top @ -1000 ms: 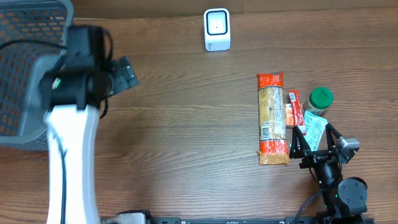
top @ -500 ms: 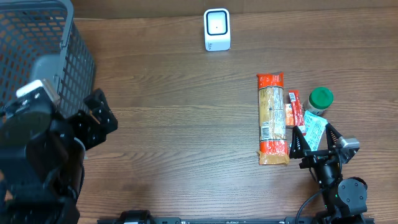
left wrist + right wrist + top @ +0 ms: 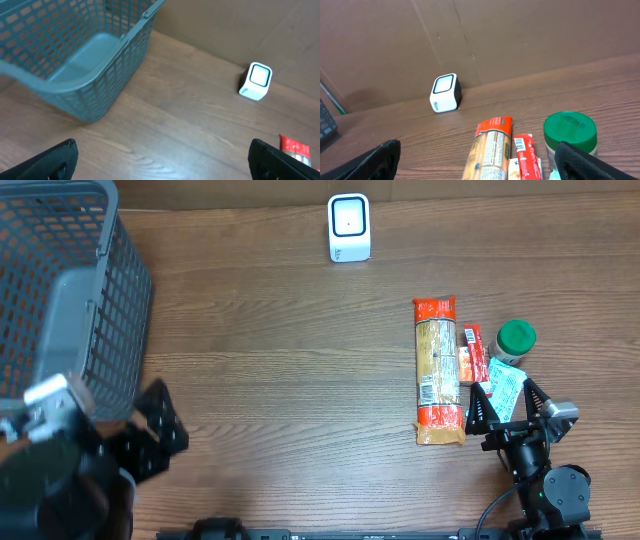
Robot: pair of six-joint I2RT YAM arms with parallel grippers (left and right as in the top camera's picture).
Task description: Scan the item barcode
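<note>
The white barcode scanner (image 3: pixel 349 227) stands at the table's far edge, also seen as the scanner (image 3: pixel 256 81) and the scanner (image 3: pixel 445 92). The items lie together at the right: a long pasta bag with red ends (image 3: pixel 437 370), a small red packet (image 3: pixel 472 352), a green-lidded jar (image 3: pixel 516 338) and a teal-and-white packet (image 3: pixel 503 385). My right gripper (image 3: pixel 505 395) hangs open just near of them, its jaws spanning the pasta bag (image 3: pixel 490 147) to the jar (image 3: pixel 569 132). My left gripper (image 3: pixel 165 420) is open over bare wood at the near left, holding nothing.
A grey mesh basket (image 3: pixel 60 300) fills the far left corner; the basket (image 3: pixel 75 55) lies just ahead of the left gripper (image 3: pixel 162 167). A brown cardboard wall backs the table behind the scanner.
The left arm has drawn back from beside the basket toward the near left edge of the table, still open. The right arm and the items have not moved.
</note>
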